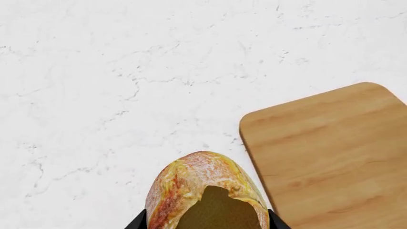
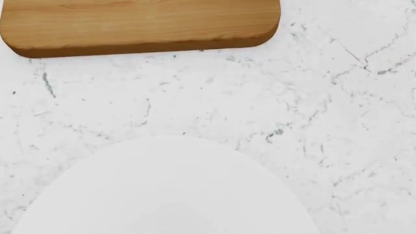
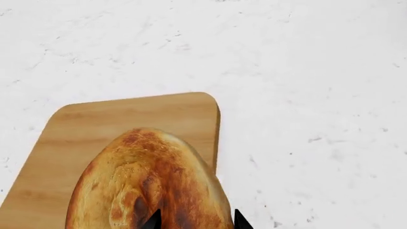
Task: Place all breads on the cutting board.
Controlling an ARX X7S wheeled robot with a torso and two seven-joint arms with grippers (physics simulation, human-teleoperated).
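1. Right now the cutting board (image 2: 140,22) lies flat on the white marble table (image 2: 338,97), and in my head view nothing rests on the part of it I can see; its far side runs out of frame.
2. Near me on the table sits a white round plate (image 2: 165,192), well apart from the board and bare.
3. My left fingers (image 1: 207,222) are closed on one bread (image 1: 190,183), a dark tip showing on either side of it. It hangs over bare table just beside the board's rounded corner, not over the wood.
4. That loaf shows a pale golden, floury crust with reddish streaks and a darker olive-brown patch with a ragged edge.
5. My right fingers (image 3: 194,220) grip a second bread (image 3: 146,181), two black tips showing at its near edge. It hangs above the board's corner; I cannot tell whether it touches the wood.
6. This loaf is deeper golden-brown, with dark toasted spots and a puffy, rounded surface.
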